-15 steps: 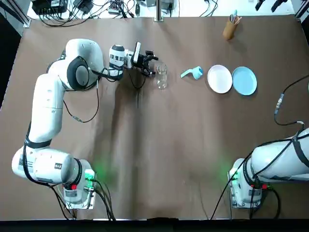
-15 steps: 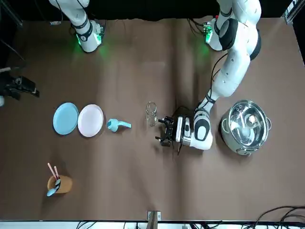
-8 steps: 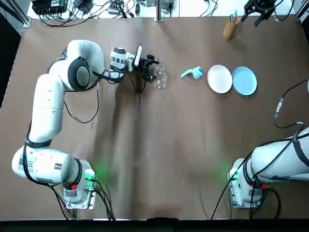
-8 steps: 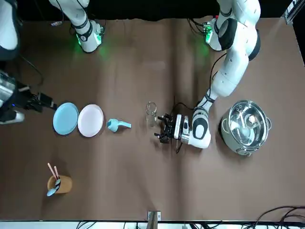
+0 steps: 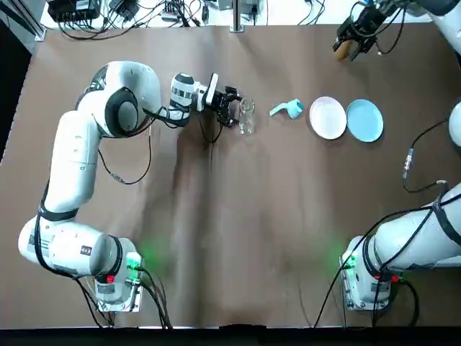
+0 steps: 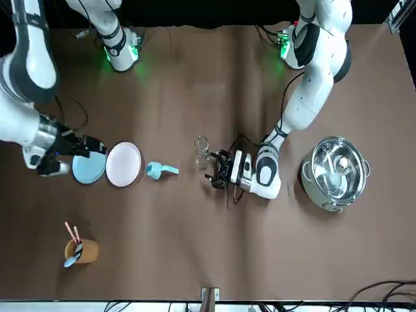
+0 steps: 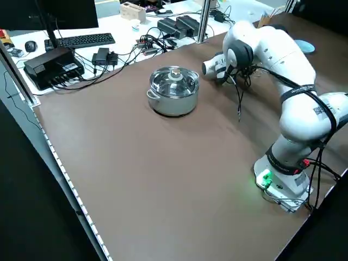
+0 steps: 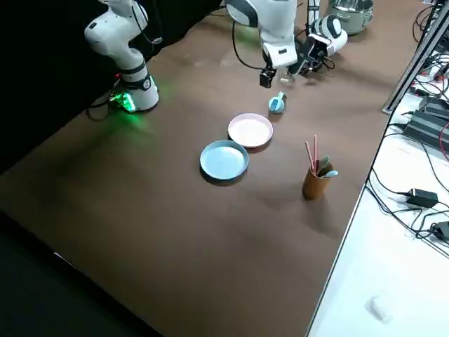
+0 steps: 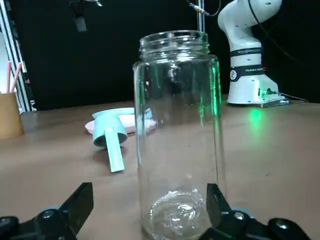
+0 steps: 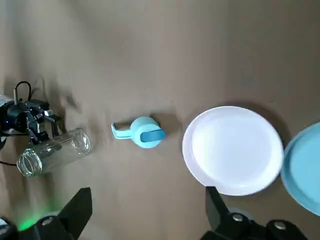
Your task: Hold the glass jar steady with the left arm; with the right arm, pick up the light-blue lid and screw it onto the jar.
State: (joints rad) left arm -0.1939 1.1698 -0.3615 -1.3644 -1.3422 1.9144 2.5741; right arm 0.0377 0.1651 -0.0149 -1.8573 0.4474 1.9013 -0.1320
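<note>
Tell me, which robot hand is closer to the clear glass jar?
Left. The left gripper is at the jar, open fingers either side. The right gripper hangs high near the round white plate, far off.

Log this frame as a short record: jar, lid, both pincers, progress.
jar: glass jar upright, uncapped, on the table
lid: light-blue lid lying between jar and white plate, untouched
left pincer: open, a finger each side of the jar's base
right pincer: open, empty, high above the table
progress: lid not picked up
</note>
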